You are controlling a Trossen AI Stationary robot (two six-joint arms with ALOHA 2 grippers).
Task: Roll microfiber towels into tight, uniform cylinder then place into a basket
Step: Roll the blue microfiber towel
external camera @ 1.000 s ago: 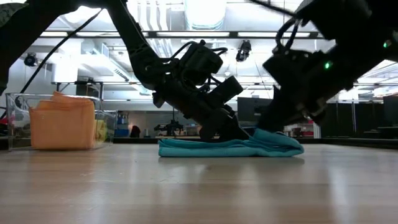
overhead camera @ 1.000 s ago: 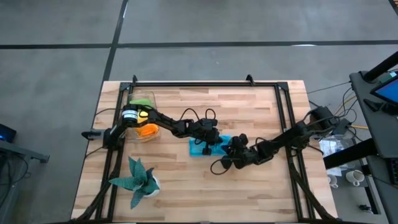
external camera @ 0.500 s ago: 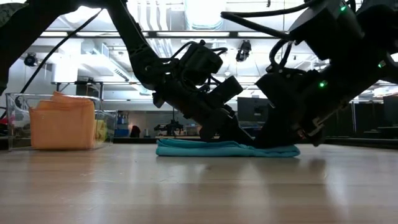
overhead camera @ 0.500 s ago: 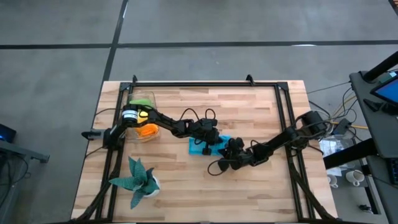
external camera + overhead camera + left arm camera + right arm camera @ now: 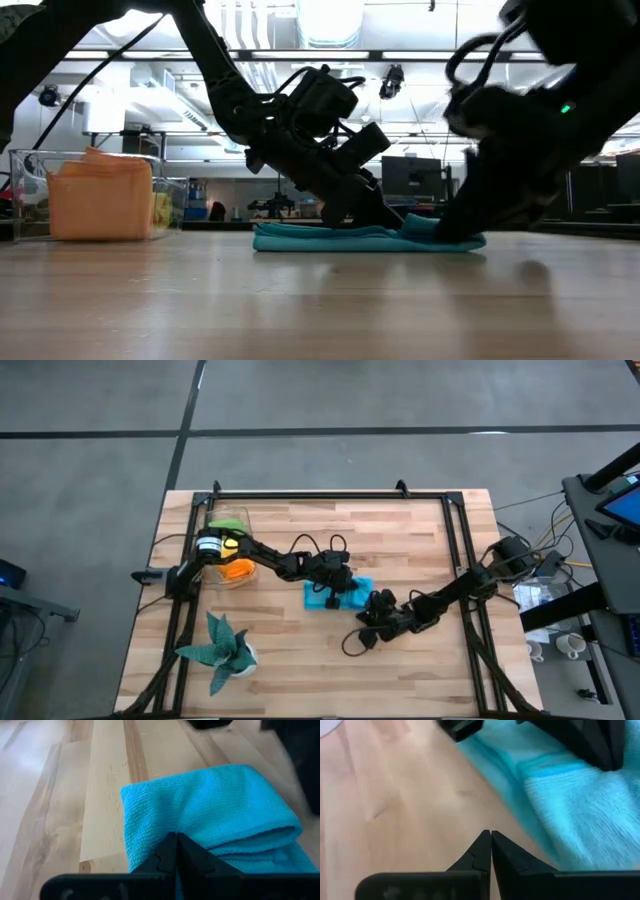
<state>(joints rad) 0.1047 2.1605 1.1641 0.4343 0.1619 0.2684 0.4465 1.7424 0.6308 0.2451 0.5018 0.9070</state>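
Observation:
A bright blue microfiber towel (image 5: 335, 596) lies folded flat on the table's middle, also in the left wrist view (image 5: 210, 810) and the low view (image 5: 340, 238). My left gripper (image 5: 334, 586) is shut and rests on top of it. My right gripper (image 5: 368, 607) is shut, low at the towel's right end (image 5: 455, 236); its tips (image 5: 488, 837) stand over bare wood beside the towel's edge (image 5: 520, 820). The clear basket (image 5: 228, 550) at the far left holds orange, green and yellow rolled towels (image 5: 98, 195). My left gripper presses its shut fingertips (image 5: 176, 840) down on the towel's upper face (image 5: 172, 817), slanting down from the table's left. The towel lies flat on the wood in several layers, with a fold at one side (image 5: 280, 827). My right gripper's shut tips are down by the towel's edge; I cannot tell whether they touch the cloth.
A dark teal spiky plant in a white pot (image 5: 222, 650) stands near the front left. A black metal frame (image 5: 330, 494) runs round the table's edges. Bare wood (image 5: 300, 670) lies in front of the towel.
My right gripper has gone down and toward the table's near edge, tipping more steeply, and stays shut. The towel's right end, bunched up a second ago, was pressed lower and now stands slightly raised again. The rest of the towel has stayed in place.

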